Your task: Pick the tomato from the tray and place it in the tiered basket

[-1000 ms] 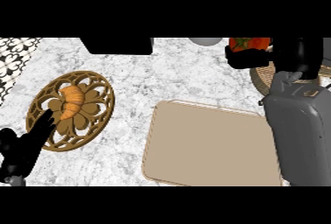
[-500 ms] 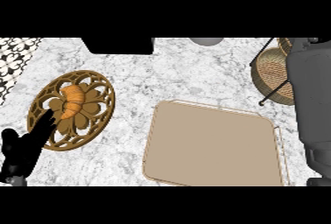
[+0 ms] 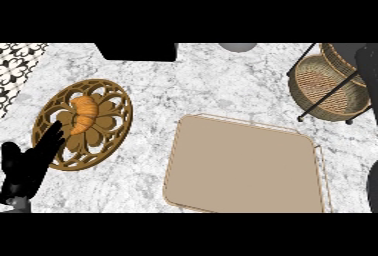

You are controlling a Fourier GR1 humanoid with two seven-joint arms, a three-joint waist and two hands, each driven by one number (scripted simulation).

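Head view over the marble counter [image 3: 221, 85]. The beige tray [image 3: 247, 170] holds no tomato, and the tomato shows nowhere in view; it may be hidden beyond the right edge. The tiered basket [image 3: 328, 82] stands at upper right, its visible woven tiers showing no tomato. Only a sliver of grey forearm appears along the right edge; the right hand is out of view, though that arm is the nearer to the basket. The left hand [image 3: 26, 167] rests at lower left, fingers straight, holding nothing, beside a croissant [image 3: 85, 115] on a wooden trivet [image 3: 103, 145].
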